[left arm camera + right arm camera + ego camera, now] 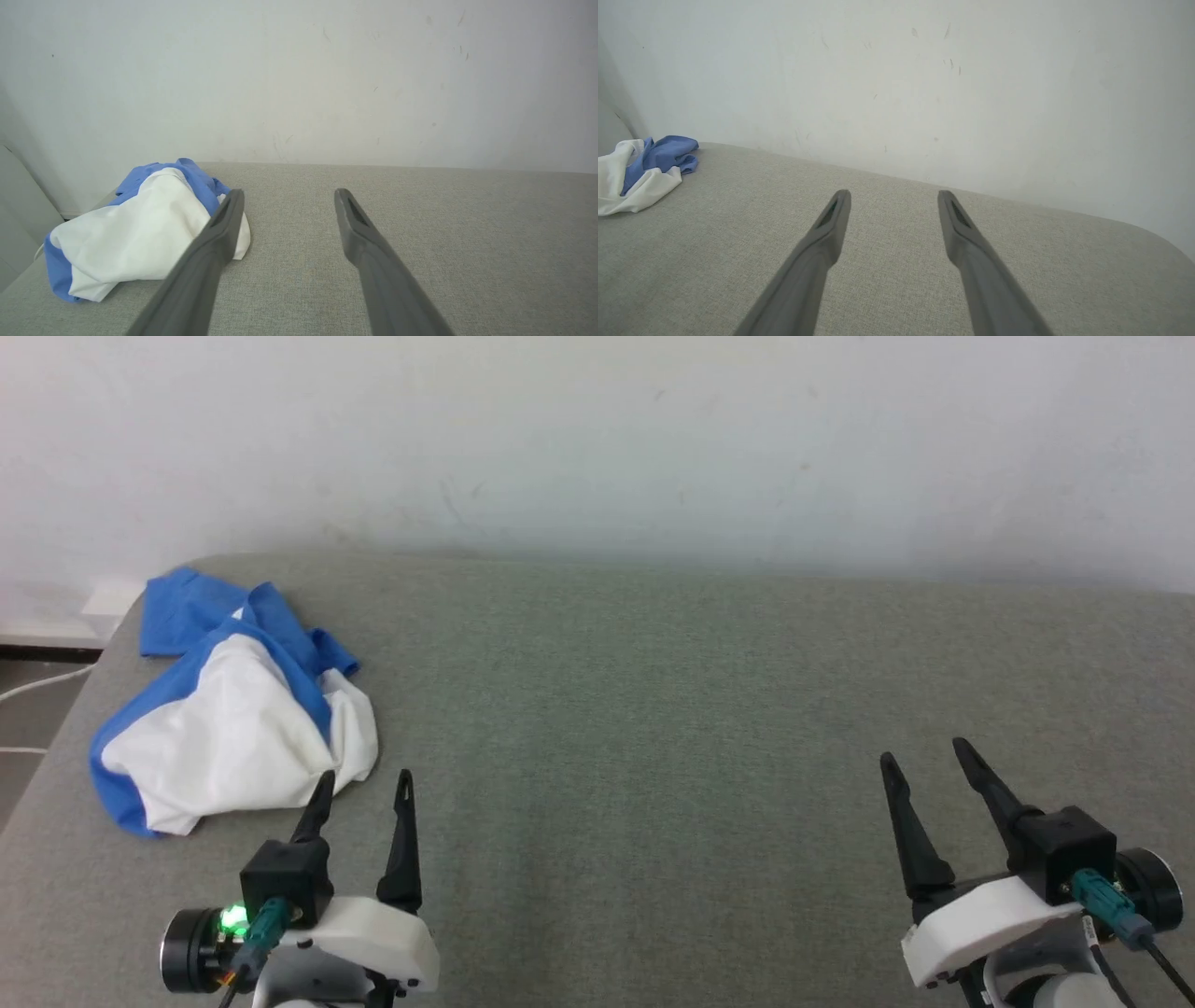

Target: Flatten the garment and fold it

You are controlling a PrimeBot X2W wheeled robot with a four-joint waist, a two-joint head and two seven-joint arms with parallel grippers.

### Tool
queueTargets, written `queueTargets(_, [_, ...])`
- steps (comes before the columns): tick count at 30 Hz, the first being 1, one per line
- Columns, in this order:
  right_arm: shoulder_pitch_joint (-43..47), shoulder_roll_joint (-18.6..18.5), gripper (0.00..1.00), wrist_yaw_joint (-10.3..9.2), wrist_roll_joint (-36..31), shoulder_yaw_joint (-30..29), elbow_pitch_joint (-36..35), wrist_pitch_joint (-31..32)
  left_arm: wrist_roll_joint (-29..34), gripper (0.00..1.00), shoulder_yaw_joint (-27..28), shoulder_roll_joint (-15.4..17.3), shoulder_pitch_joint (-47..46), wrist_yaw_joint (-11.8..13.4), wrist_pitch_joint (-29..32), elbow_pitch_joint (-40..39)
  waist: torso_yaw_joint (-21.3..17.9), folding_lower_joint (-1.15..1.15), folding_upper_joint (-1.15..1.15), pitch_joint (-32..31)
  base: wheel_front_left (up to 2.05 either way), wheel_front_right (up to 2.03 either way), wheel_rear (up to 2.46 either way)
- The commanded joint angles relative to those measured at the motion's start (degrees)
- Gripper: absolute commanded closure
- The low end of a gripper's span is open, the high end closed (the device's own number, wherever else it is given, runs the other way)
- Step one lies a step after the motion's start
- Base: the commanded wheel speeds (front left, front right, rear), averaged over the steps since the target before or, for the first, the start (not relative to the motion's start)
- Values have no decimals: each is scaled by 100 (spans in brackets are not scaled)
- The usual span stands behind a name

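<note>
The garment [233, 719] lies in a crumpled heap on the far left corner of the grey padded surface [653, 709]. White body cloth is bunched up in front, and blue sleeve cloth is wrapped over and behind it. No lettering or neckline shows in the folds. Nothing of the task looks done yet: the shirt has not been spread out, so flattening it and every fold are still left.

The left gripper [364, 775] is over the near left part of the surface, its two fingers spread apart and holding nothing. One fingertip lines up with the heap's near edge in my head view, but it is well above the surface and does not touch. The right gripper [922, 750] is over the near right part of the surface, also spread and empty. Behind the surface's far edge rises a pale wall [597, 429].
</note>
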Motion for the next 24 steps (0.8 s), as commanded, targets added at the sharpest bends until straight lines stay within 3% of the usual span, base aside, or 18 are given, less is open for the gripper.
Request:
queueTargets(1, [23, 9, 0, -4, 40, 30, -7, -71, -30, 0, -5, -3, 69, 54, -80, 14, 120, 0, 0, -8, 0, 0, 0])
queueTargets(24, [56, 15, 0, -7, 123, 181, 55, -347, -107, 0, -95, -5, 164, 108, -355, 39, 1054, 0, 0, -60, 0, 0, 0])
